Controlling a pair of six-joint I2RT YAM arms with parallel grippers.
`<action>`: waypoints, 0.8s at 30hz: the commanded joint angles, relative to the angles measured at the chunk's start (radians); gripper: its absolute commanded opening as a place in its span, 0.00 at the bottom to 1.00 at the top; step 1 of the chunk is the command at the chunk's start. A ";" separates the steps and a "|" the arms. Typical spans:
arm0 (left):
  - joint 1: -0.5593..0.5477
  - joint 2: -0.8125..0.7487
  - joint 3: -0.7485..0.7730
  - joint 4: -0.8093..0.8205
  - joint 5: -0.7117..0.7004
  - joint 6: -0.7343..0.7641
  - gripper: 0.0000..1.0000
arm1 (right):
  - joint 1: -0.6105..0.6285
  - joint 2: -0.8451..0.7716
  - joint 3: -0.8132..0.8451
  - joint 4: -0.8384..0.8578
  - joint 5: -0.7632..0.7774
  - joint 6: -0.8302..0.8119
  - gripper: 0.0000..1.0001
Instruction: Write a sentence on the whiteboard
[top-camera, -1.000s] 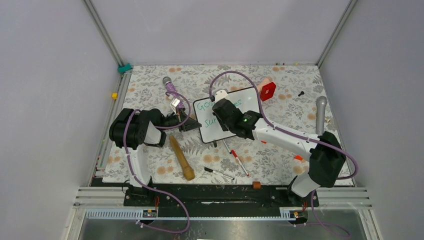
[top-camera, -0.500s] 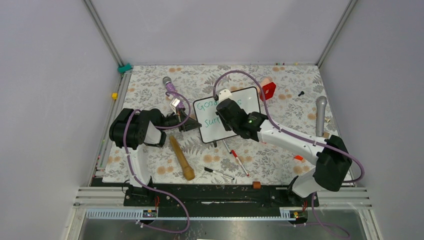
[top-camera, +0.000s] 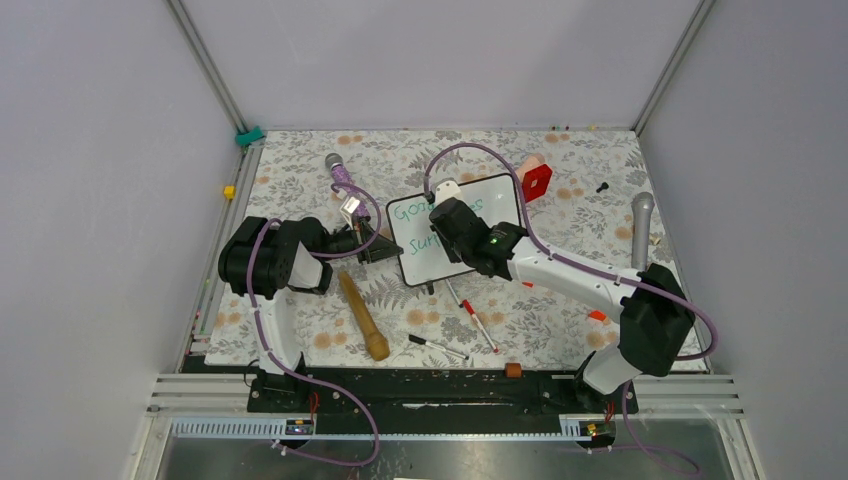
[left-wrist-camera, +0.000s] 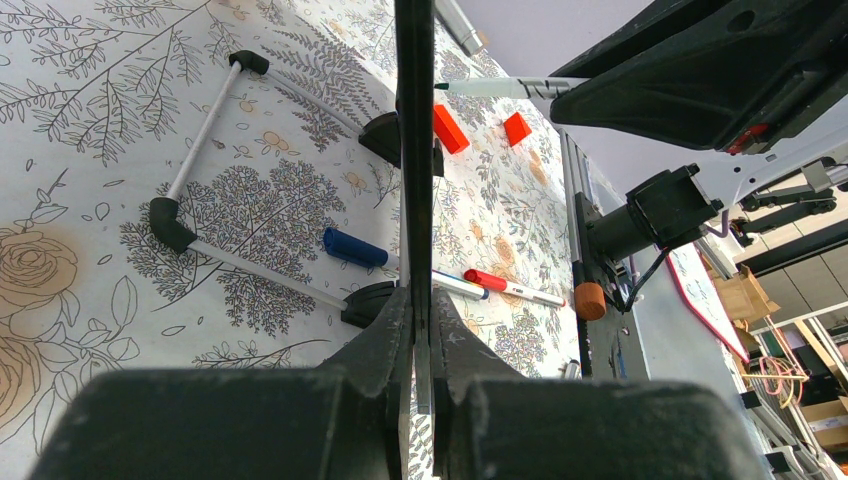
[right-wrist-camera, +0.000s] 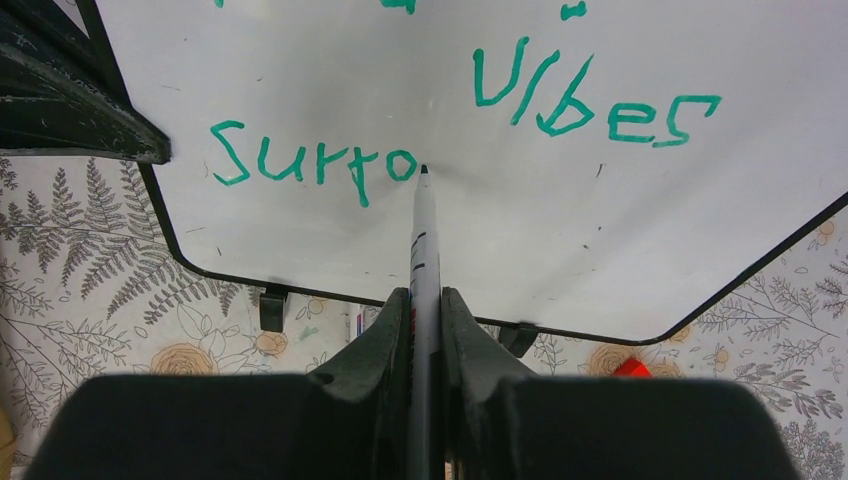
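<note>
Right jaws shifted | marker (right-wrist-camera: 424, 250) tip on whiteboard (right-wrist-camera: 600, 230), just after sentence (right-wrist-camera: 310, 165)

Green sentence (right-wrist-camera: 545, 105) on white, black-framed whiteboard (right-wrist-camera: 650, 220); leafy floral-print table cover (top-camera: 560, 310); red block (top-camera: 537, 182).

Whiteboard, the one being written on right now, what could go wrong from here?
1. The left tool clamps the whiteboard by one edge only. Pressure from the marker might swing or tip it, skewing the letters.
2. The marker tip sits right beside the last letter of the sentence, so a slip of the right tool could overwrite it.
</note>
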 joint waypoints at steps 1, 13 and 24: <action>-0.004 0.022 0.010 0.011 0.008 0.042 0.03 | -0.013 0.007 0.047 0.000 0.030 0.007 0.00; -0.005 0.025 0.011 0.011 0.007 0.042 0.03 | -0.019 0.042 0.061 0.000 0.026 0.010 0.00; -0.005 0.024 0.010 0.010 0.007 0.042 0.03 | -0.019 0.028 0.031 -0.009 0.010 0.024 0.00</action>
